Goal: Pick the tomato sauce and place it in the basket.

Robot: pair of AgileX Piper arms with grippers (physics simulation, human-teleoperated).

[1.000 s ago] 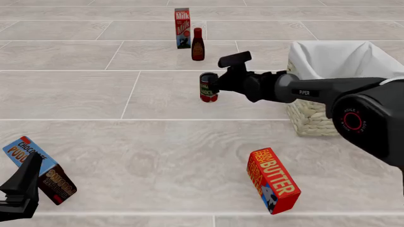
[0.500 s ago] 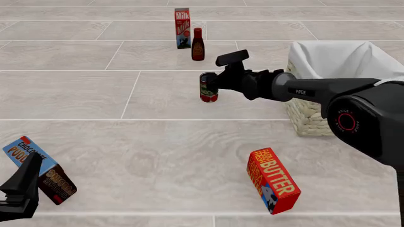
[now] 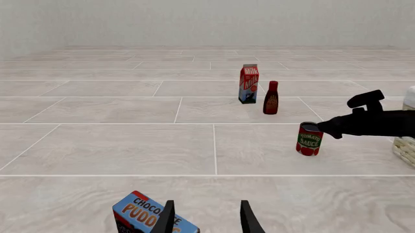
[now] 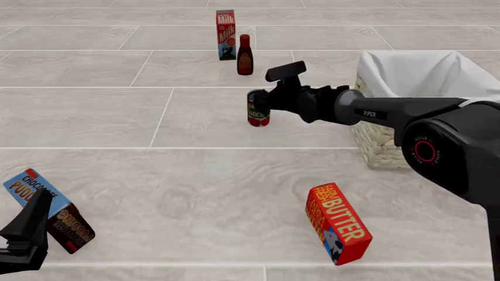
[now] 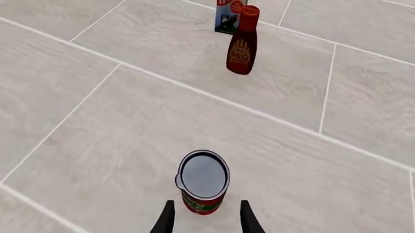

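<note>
The tomato sauce (image 4: 258, 108), a short red can with a green band, stands upright on the tiled floor, left of the basket (image 4: 375, 140). My right gripper (image 4: 267, 103) is at the can's right side, open. In the right wrist view its fingertips (image 5: 167, 219) flank the near side of the tomato sauce (image 5: 203, 182), whose dark metal top shows, without closing on it. The left wrist view shows the tomato sauce (image 3: 309, 139) with the right arm (image 3: 376, 122) reaching to it. My left gripper (image 4: 31, 225) sits low at the near left, open and holding nothing.
A milk carton (image 4: 226, 34) and a dark BBQ bottle (image 4: 245, 55) stand behind the can. A chocolate pudding box (image 4: 47, 209) lies beside the left gripper. A red butter box (image 4: 338, 223) lies at an angle at the near right. The basket has a white cloth lining.
The right gripper has edged a little further left and forward towards the can. The can and the left arm have not moved.
</note>
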